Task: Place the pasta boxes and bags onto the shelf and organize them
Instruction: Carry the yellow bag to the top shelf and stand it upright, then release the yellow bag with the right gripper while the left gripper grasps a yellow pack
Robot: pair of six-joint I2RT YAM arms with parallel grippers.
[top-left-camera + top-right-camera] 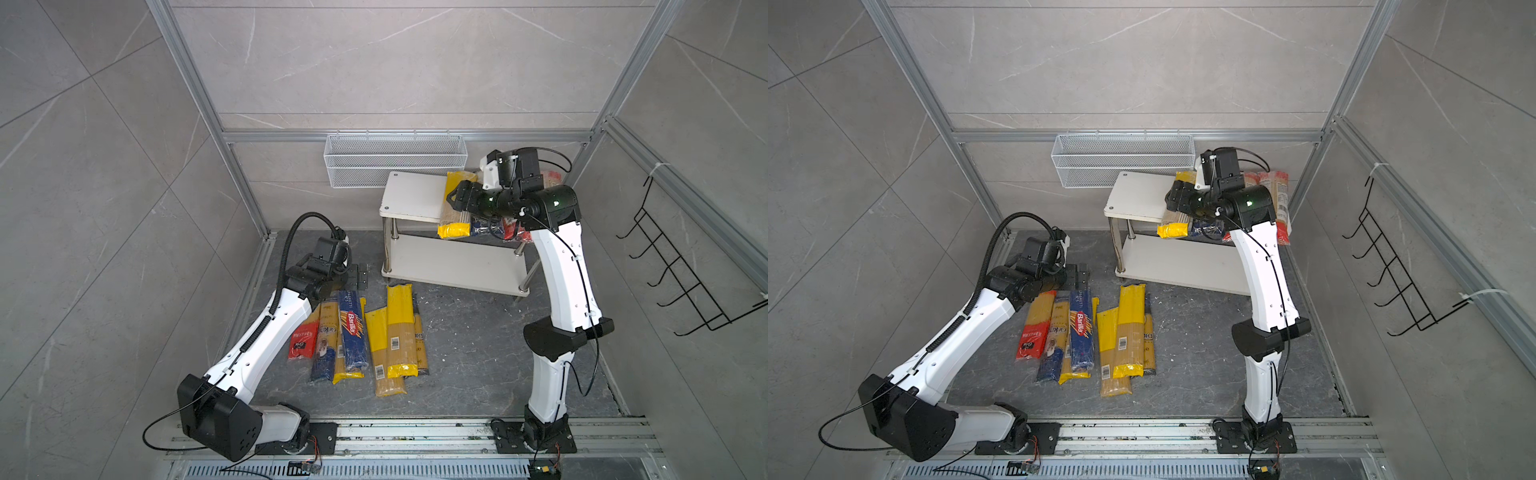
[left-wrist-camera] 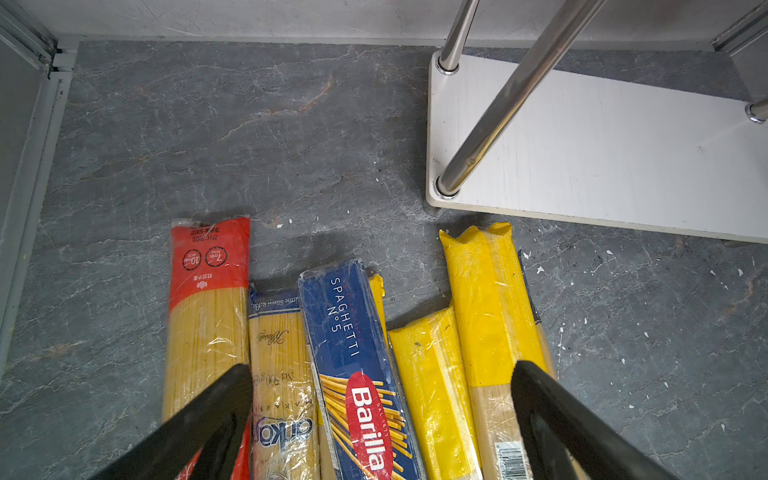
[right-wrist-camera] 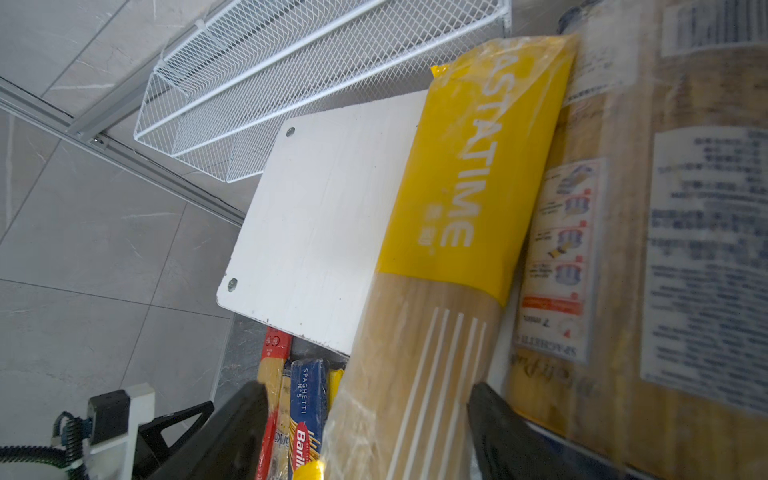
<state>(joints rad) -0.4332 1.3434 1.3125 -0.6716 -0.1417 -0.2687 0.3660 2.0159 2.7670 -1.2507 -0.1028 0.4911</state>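
The shelf (image 1: 411, 195) (image 1: 1138, 195) stands at the back right; its lower board (image 2: 602, 166) is bare. On its top board (image 3: 324, 216) lie a yellow-ended bag (image 1: 454, 230) (image 3: 469, 174), a navy-ended bag (image 1: 1206, 228) and red-ended white-labelled bags (image 1: 1277, 195). My right gripper (image 1: 455, 197) (image 3: 374, 424) is open and straddles the yellow-ended bag, with a gap on one side. Several packs lie on the floor: a Barilla box (image 1: 353, 332) (image 2: 357, 374), a red bag (image 1: 303, 336) and yellow-ended bags (image 1: 399, 328). My left gripper (image 1: 359, 276) (image 2: 382, 415) hovers open over their far ends.
A white wire mesh basket (image 1: 395, 160) hangs on the back wall just behind the shelf. A black wire hook rack (image 1: 681, 270) is on the right wall. Both arm bases sit on a rail (image 1: 415, 432) along the front edge.
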